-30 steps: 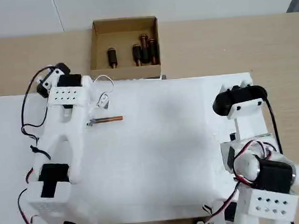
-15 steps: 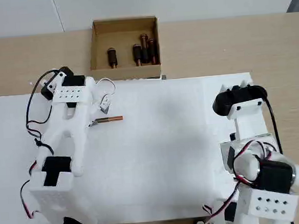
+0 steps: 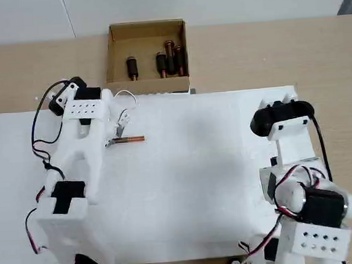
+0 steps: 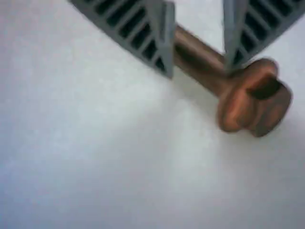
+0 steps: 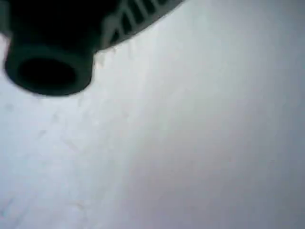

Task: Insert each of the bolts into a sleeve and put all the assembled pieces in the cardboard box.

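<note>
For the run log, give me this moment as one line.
left gripper: open over bolt, foam sheet | right gripper: holds sleeve | cardboard box: assembled pieces inside

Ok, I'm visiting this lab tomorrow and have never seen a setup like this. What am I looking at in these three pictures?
Two small white robot arms sit side by side at a wooden table, working over a white foam sheet. The high view comes from a fixed camera looking down on the left arm and the right arm. The other two pictures come from cameras on the arms' wrists, so they look very close up. In the left wrist view, the ribbed grey fingers are open over the shaft of a copper bolt lying on the foam. In the right wrist view, a dark hollow sleeve sits at that arm's fingers, apparently held. The cardboard box at the far side already holds several assembled pieces.
</note>
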Motion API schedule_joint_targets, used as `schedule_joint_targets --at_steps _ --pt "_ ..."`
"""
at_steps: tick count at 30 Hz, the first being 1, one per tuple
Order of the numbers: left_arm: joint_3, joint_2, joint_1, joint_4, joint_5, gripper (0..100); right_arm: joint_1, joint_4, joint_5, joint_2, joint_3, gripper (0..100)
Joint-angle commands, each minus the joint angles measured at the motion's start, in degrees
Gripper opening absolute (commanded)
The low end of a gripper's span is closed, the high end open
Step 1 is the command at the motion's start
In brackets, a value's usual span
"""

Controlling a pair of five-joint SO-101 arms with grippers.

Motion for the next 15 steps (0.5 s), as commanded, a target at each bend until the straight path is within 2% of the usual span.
schedule_joint_targets --at_steps 1,9,15 --pt "-3.65 1.76 0.18 2.46 0.00 7 0.22 -1.19 -0.53 -0.40 0.09 0.4" --pt "-23.16 2.11 2.37 17.23 0.00 7 0.22 -2.33 -0.53 -0.40 0.35 0.4" --pt "-25.80 2.29 4.57 21.27 0.00 7 0.13 -2.68 -0.53 -0.40 0.44 0.4"
